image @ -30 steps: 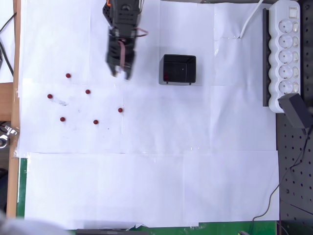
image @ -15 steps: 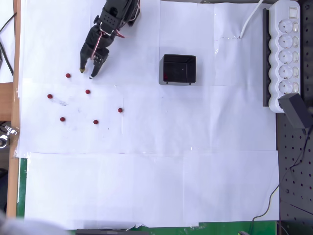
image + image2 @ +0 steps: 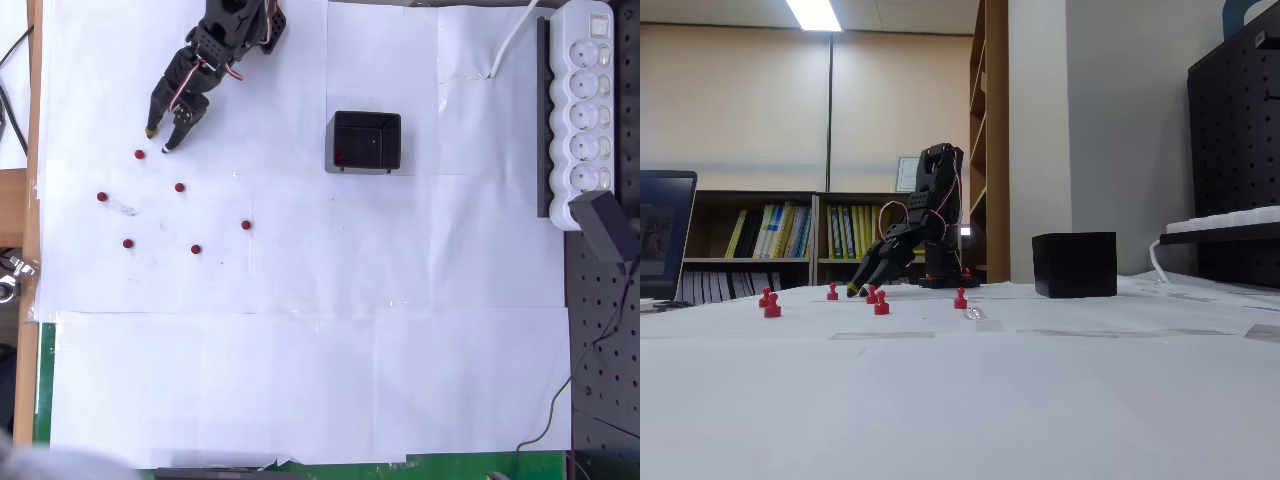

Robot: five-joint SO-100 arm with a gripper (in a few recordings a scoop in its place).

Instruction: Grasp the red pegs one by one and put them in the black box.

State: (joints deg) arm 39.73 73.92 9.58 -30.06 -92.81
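Six red pegs (image 3: pixel 179 187) stand scattered near the desk's (image 3: pixel 300 380) left edge in the overhead view. The black box (image 3: pixel 366 141) sits well apart, toward the top edge. The hand (image 3: pixel 157 140) hovers just beside the topmost peg, fingers slightly spread, pinching nothing.

Power strip (image 3: pixel 588 110) cut off by overhead view's top edge. Arm base cropped at top edge there. Black box (image 3: pixel 1074 264) interior hidden in fixed view. Laptop (image 3: pixel 662 232) cut by left edge.
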